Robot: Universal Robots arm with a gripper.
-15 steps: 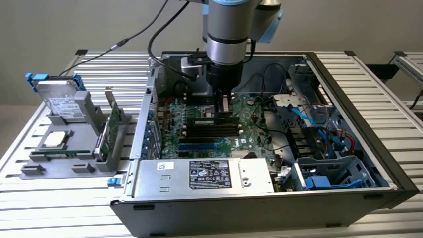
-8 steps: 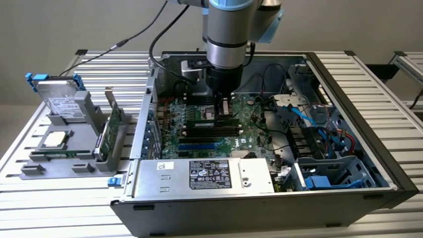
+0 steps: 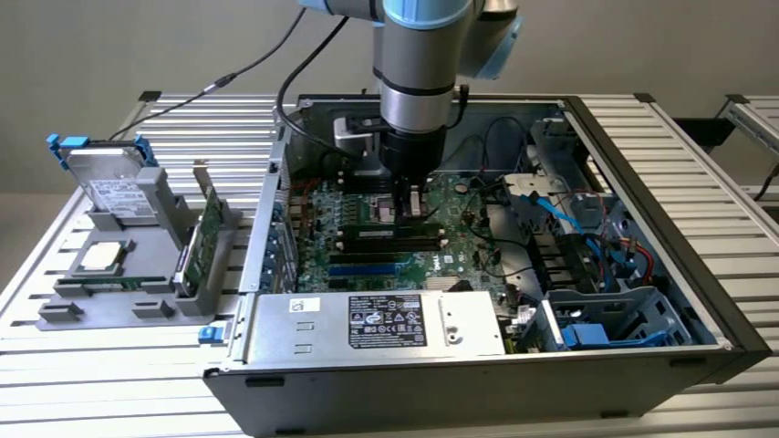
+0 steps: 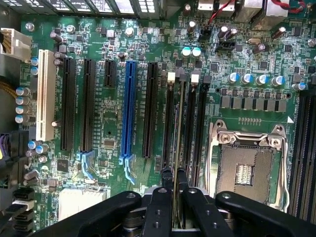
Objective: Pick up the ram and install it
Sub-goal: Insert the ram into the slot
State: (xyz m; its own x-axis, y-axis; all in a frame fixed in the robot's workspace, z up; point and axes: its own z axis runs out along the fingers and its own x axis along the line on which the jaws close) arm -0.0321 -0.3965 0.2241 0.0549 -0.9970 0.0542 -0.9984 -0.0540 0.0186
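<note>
Above the motherboard point(image 4: 113, 123), upright arm point(image 3: 420, 82), gripper point(image 4: 174, 174) tight around the ram point(image 4: 180, 128).

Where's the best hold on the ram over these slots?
Its upper long edge, near mid-length, coming from straight above, the gripper pinching the two flat faces. The ram stands on edge along the black memory slots, so only that edge is free.
</note>
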